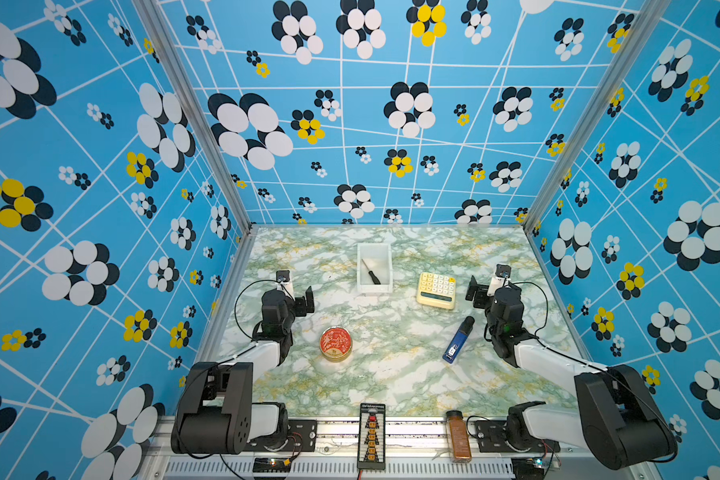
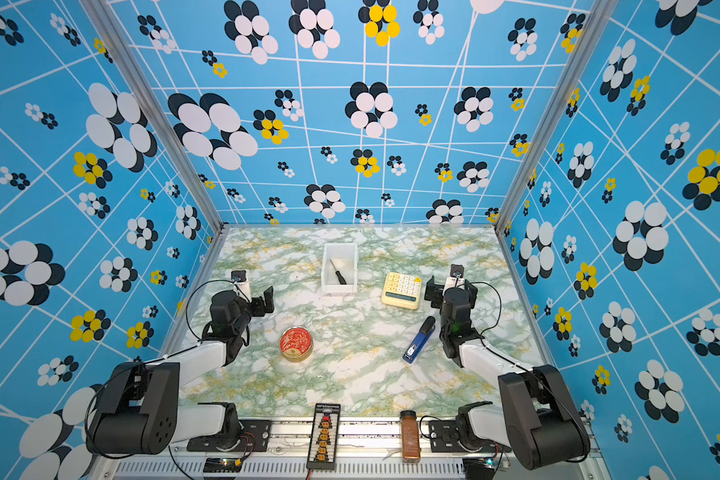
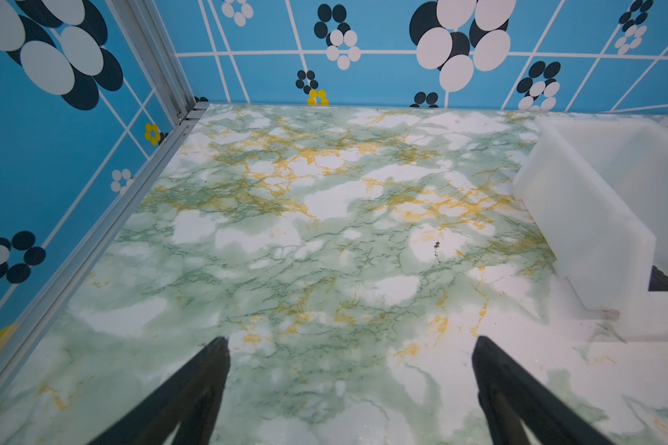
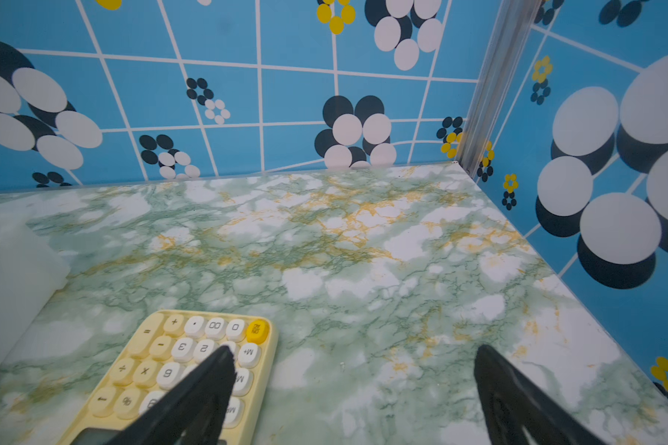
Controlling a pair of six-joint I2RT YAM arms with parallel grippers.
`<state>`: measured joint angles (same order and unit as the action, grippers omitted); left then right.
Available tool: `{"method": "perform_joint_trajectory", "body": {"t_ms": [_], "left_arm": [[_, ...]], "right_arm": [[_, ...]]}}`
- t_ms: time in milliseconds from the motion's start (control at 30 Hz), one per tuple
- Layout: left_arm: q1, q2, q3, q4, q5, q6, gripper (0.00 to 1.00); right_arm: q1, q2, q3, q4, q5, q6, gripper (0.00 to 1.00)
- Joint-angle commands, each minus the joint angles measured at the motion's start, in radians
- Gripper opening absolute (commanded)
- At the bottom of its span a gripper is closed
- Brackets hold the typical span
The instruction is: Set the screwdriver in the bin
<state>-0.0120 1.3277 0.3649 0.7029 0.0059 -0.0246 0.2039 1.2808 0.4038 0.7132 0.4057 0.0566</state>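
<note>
Inside the bin point(image 1: 374, 289) the screwdriver point(image 1: 371, 272) lies slanted, handle toward the arms. Beside the bin, the left pincer point(image 1: 305, 302) sits nearer than the right pincer point(image 1: 476, 293); both gape wide, empty.

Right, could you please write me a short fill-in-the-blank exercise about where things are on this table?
1. The screwdriver lies inside the white ____.
2. The left gripper and the right gripper both stand ____, holding nothing.
3. Beside the right gripper sits the pale yellow ____.
4. The round tin near the left arm has a ____ lid.
Missing words: bin; open; calculator; red.
</note>
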Motion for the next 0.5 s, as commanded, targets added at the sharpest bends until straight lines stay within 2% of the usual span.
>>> {"method": "perform_joint_trajectory", "body": {"t_ms": [0,233,467], "left_arm": [[0.012,0.016,-0.034,0.118,-0.016,0.024,0.99],[0.011,0.043,-0.063,0.205,0.000,0.010,0.99],[0.012,0.140,-0.079,0.330,-0.001,0.005,0.99]], "right_arm": [[-0.018,-0.022,-0.035,0.070,0.039,-0.023,0.99],[-0.026,-0.102,-0.112,0.026,0.052,-0.042,0.99],[-0.043,-0.058,-0.150,0.099,0.013,-0.052,0.99]]}}
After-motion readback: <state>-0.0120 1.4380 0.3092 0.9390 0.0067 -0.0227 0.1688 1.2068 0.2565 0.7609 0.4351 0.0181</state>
